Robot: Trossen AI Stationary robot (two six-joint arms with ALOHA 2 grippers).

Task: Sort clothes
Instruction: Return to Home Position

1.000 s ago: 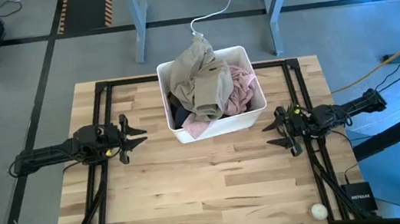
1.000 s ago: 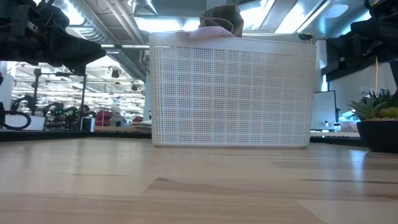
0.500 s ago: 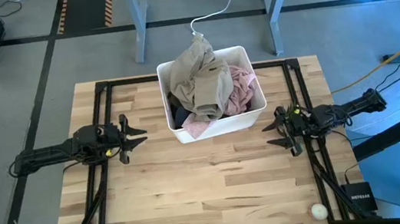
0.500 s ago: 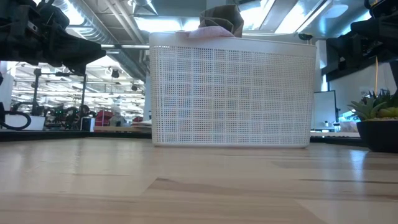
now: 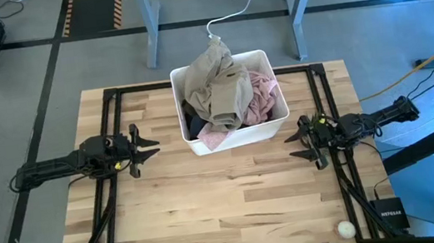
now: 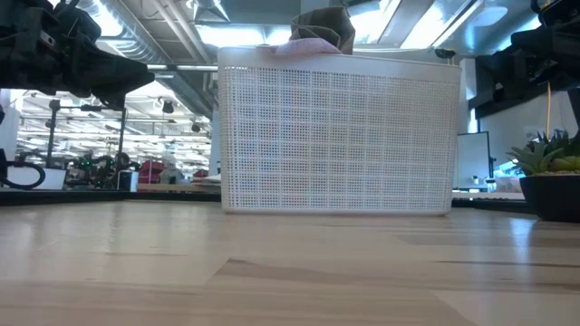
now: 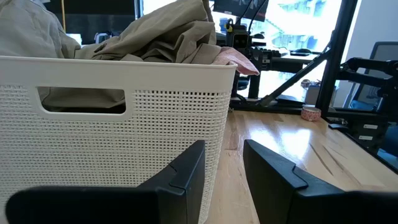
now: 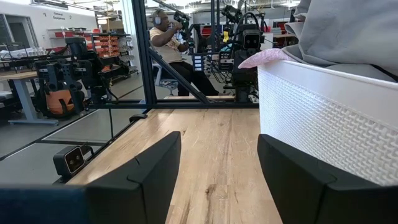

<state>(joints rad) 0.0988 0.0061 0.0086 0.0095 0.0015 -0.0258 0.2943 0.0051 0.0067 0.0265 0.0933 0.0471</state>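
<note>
A white bin [image 5: 236,136] sits on the wooden table [image 5: 211,206], near the far edge and in the middle. The clothes [image 5: 222,96] are all piled up inside it. A beige piece [image 5: 215,75] lies on top and sticks up above the rim. A pink piece [image 5: 260,95] is on the right side of the pile, and a bit of it hangs over the front rim. Something dark [image 5: 194,123] peeks out low on the left side of the bin.

The left gripper [image 5: 146,146] is on the left side of the bin, near it but not touching. Its two fingers are a little way apart and there is nothing between them. In the left wrist view the fingers [image 7: 186,177] point at the side of the bin, which has a handle hole [image 7: 81,99] in it.

The right gripper [image 5: 296,146] is on the right side of the bin, also near it and not touching. Its fingers are spread wide and hold nothing. In the right wrist view the bin wall [image 8: 329,118] is off to the right.

A small white ball [image 5: 345,228] rests on the near right corner of the table. A person [image 8: 166,37] sits far back in the room.
</note>
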